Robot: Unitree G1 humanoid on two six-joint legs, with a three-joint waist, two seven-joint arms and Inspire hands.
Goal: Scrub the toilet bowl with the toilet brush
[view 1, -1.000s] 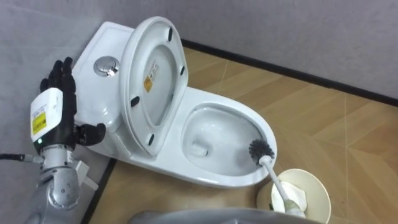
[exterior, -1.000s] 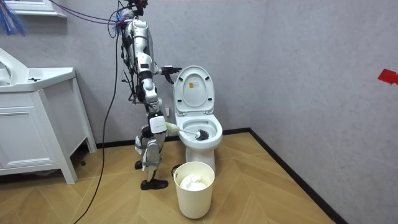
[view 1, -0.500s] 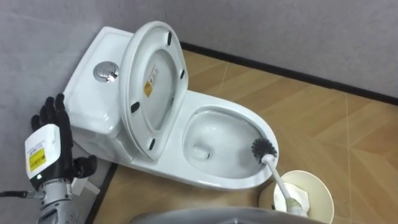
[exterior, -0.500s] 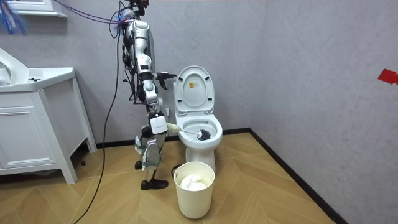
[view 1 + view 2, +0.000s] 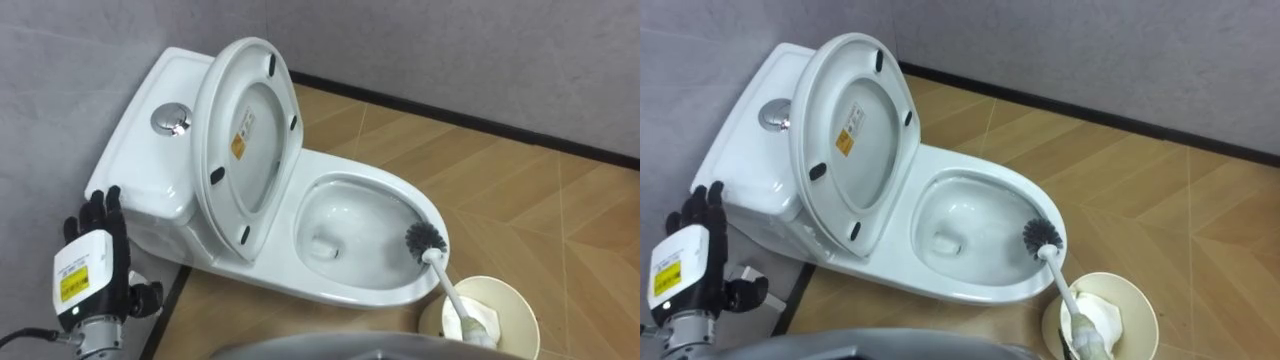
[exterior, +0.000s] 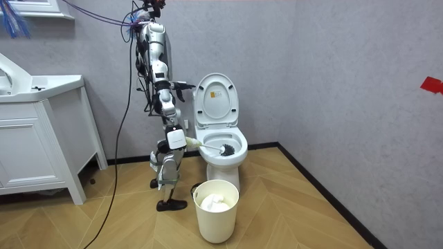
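Note:
A white toilet [image 5: 350,225] stands against the grey wall with its lid and seat [image 5: 245,140] raised. The toilet brush's dark bristle head [image 5: 424,238] rests on the bowl's right rim, and its white handle [image 5: 452,298] runs down to the lower right. In the room view my right hand [image 6: 176,140] is curled round the brush handle [image 6: 197,144]. My left hand [image 5: 95,268] is open with straight fingers, low beside the tank [image 5: 150,150] and apart from the flush button [image 5: 170,119].
A cream waste bin [image 5: 515,300] with white paper inside stands on the wood floor just right of the bowl, under the brush handle. In the room view I stand left of the toilet. A white cabinet [image 6: 41,138] is farther left.
My left hand has dropped from beside the flush button down to the lower left, away from the tank. The brush head stays on the bowl's rim.

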